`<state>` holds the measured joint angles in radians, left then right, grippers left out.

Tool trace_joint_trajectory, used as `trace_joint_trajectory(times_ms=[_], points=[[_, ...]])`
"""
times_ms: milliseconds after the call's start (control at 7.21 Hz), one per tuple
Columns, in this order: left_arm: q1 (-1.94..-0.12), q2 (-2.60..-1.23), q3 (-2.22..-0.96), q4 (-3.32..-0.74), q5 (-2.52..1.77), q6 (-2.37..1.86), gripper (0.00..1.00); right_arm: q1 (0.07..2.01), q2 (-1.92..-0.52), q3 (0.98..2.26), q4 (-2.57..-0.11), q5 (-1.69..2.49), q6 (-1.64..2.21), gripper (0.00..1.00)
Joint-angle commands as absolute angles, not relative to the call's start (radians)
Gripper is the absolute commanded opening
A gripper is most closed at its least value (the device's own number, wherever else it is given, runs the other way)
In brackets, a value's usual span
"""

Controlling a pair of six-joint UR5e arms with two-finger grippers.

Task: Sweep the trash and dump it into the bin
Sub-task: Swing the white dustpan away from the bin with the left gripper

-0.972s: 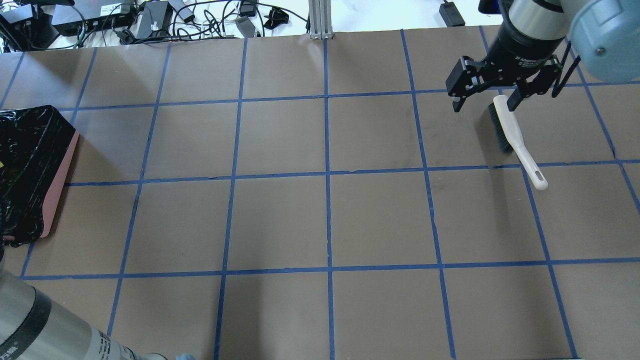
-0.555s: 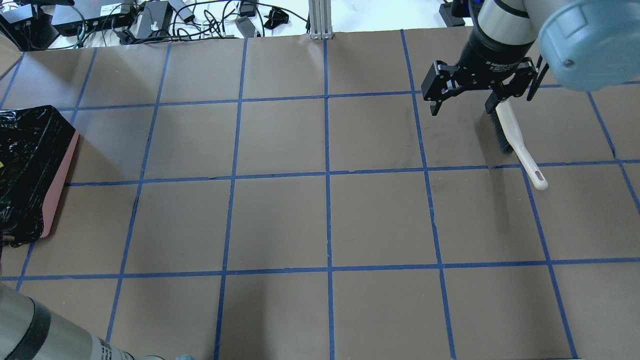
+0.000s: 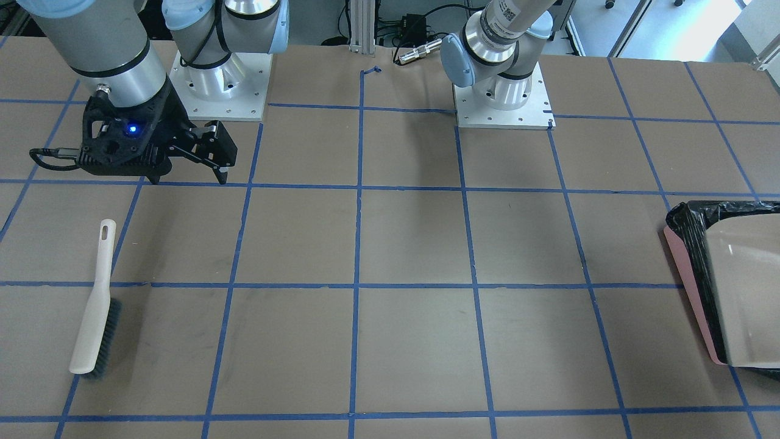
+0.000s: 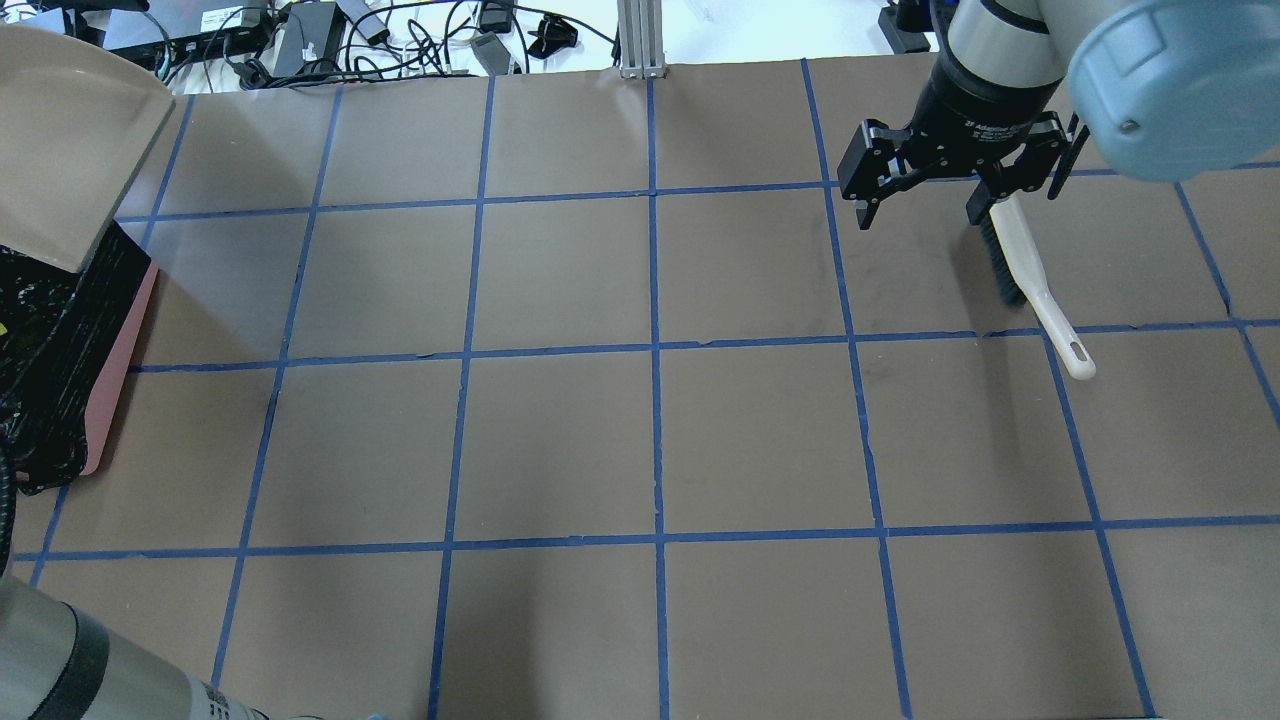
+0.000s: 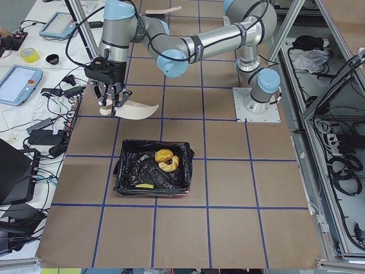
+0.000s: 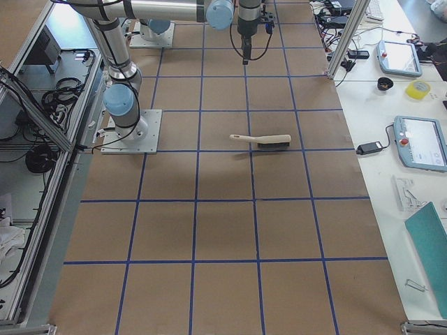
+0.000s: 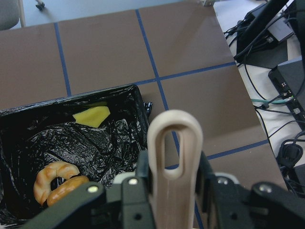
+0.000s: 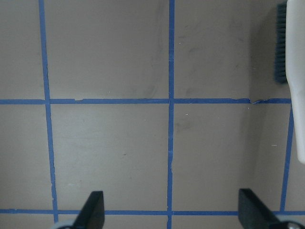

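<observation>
My left tool (image 5: 111,101), clamped on the dustpan (image 4: 70,130), has lowered it into overhead view beside the bin (image 5: 121,171). The trash (image 5: 165,160) lies inside, so dumping looks done. My right tool (image 4: 922,215) hangs spread apart above the brush (image 4: 1030,280).

You are working in a robotics lab, not a home or a kitchen. Two industrial arms (image 5: 217,40) are standing on metal base plates (image 3: 503,100) bolted to the surface (image 4: 560,440), which is wearing brown paper marked off into squares by blue tape (image 4: 655,350). An aluminium post (image 4: 637,40) is rising at the far edge, with power bricks and tangled cables (image 4: 300,35) lying behind it. Teach pendants (image 6: 421,143) are resting on a white side bench (image 6: 370,105) near a roll of yellow tape (image 6: 419,88), and more cable bundles (image 5: 342,165) are trailing inside the metal framing alongside.
</observation>
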<state>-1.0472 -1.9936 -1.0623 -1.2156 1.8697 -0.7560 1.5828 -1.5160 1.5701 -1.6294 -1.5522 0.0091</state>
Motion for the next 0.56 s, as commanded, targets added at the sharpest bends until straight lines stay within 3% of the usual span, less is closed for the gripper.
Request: trace_joint_trajectory(times_ms=[0, 416], points=[[-1.072, -2.000, -1.125, -1.308, 1.789, -0.834, 0.00, 1.583, -1.514, 1.572, -1.629, -1.554, 0.008, 1.00], [-1.155, -2.049, -1.213, -1.307, 1.708, -0.926, 0.00, 1.583, -1.514, 1.578, -1.631, -1.542, 0.009, 1.00]])
